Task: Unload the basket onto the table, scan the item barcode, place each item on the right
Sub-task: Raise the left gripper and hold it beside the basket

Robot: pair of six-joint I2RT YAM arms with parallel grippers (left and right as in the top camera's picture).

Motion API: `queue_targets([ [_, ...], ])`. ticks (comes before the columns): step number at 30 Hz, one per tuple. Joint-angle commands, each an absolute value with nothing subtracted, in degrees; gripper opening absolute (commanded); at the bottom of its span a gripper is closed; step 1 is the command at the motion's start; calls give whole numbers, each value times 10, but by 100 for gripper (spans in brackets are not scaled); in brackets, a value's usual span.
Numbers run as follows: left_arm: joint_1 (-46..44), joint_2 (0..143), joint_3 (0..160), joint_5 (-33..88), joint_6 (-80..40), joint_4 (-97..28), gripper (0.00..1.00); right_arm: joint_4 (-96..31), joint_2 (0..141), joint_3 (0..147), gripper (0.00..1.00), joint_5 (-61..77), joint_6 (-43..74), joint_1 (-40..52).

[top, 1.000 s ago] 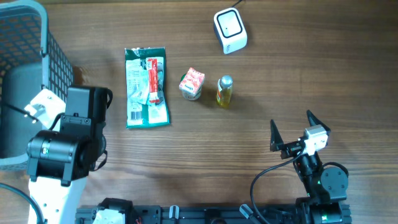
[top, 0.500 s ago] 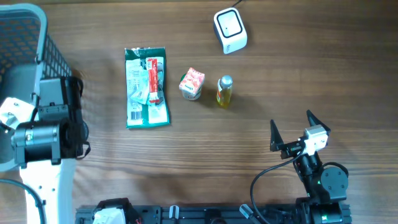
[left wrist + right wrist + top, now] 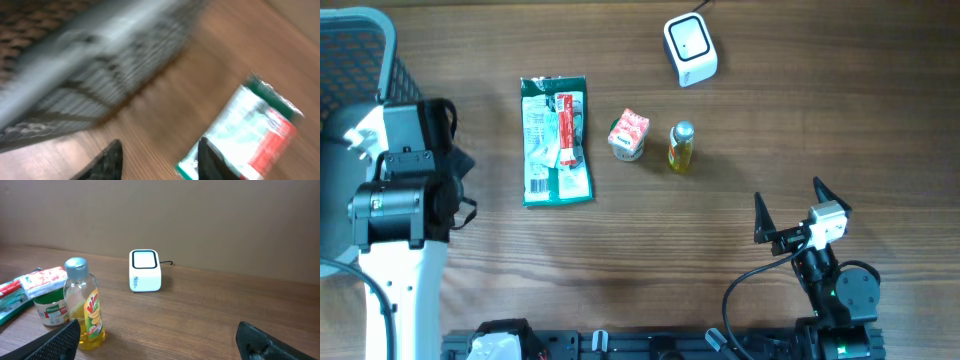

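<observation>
Left claw (image 3: 160, 152) swung off basket (image 3: 75, 60), now open, empty, facing packet (image 3: 245, 132): probably next scan. Right claw (image 3: 788, 195) open, idle.

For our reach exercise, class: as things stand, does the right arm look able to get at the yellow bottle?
Probably yes: its jaws stand open, and only bare table lies between them and the yellow bottle.

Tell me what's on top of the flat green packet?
A long red strip lies along the flat green plastic packet; loose or attached, unclear. Whatever is beneath the strip is covered.
</observation>
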State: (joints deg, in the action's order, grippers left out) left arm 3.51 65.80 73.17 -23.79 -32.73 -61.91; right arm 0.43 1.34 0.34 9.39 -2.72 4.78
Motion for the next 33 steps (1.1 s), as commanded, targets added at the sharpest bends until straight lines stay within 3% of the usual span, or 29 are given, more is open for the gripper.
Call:
queue_targets([
  [1, 23, 684, 732, -121, -230, -580, 64, 7, 13, 3, 100, 95, -30, 45],
  [3, 23, 701, 732, -120, -227, -566, 73, 7, 13, 3, 100, 95, -30, 45],
  [6, 23, 733, 732, -120, -227, -552, 100, 7, 13, 3, 100, 95, -30, 45],
  [15, 23, 806, 732, -120, -227, -551, 100, 7, 13, 3, 100, 95, -30, 45],
  [33, 23, 808, 732, -120, -227, -551, 100, 7, 13, 3, 100, 91, -30, 45],
])
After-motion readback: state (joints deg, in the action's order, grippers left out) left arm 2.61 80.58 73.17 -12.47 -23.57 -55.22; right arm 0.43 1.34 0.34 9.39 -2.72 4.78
